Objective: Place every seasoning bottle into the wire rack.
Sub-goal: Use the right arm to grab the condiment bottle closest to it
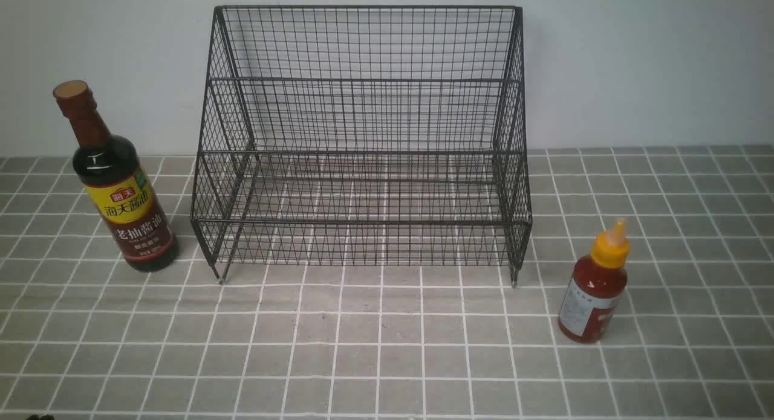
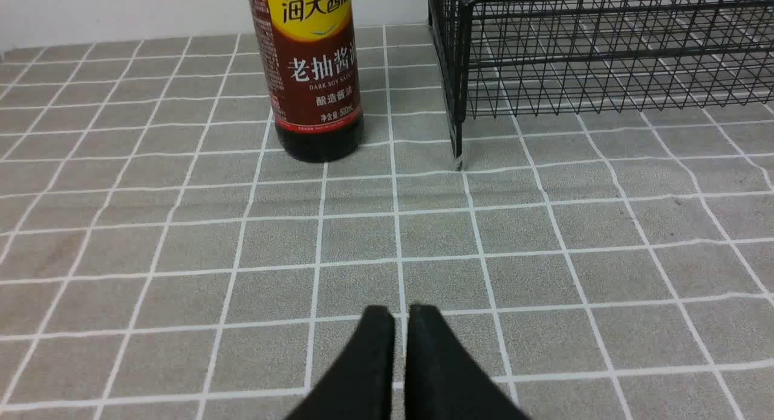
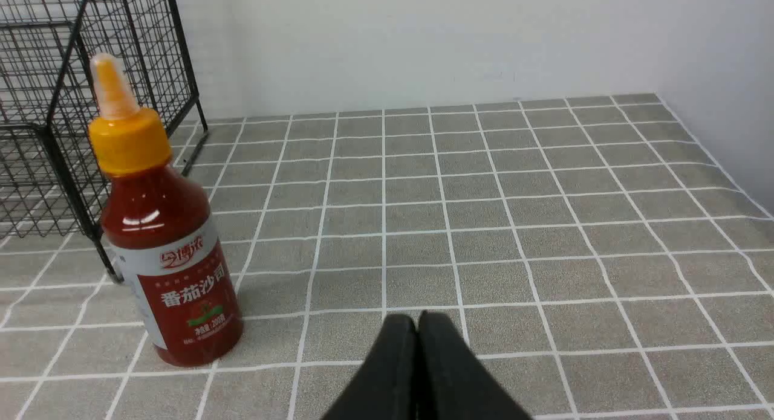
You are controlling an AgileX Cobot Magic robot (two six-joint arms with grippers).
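**Checker:** Left gripper, state?

**Me:** My left gripper (image 2: 400, 312) has both black fingers pressed together with a hairline between them. Nothing is held. It sits well above the tiled table top (image 2: 181, 239).

**Checker:** Outward from it?

**Me:** Bare tiles come first. Well ahead stands the soy-sauce bottle (image 2: 314, 87), upright and dark, its yellow-and-red label facing me. Its cap is cut off in the wrist camera. To the bottle's right is the wire rack (image 2: 574, 51). The rack's front corner foot rests on the tiles near the bottle, apart from it.

**Checker:** Right gripper?

**Me:** My right gripper (image 3: 417, 318) has its fingers closed tip to tip and is empty. It is also well above the tiles.

**Checker:** Outward from that one?

**Me:** Near and ahead, off my line, is the red sauce bottle (image 3: 172, 257). It is upright, with its orange-yellow nozzle cap on and a white-and-red label. Behind it is the rack's other front corner, just beside the bottle and not touching.

**Checker:** Bottles relative to the rack?

**Me:** In the front camera both stand on the table outside it. The soy sauce is at its left end, and the red sauce is off its right front corner, nearer to me. The rack's tall back is toward the white wall (image 1: 653, 63).
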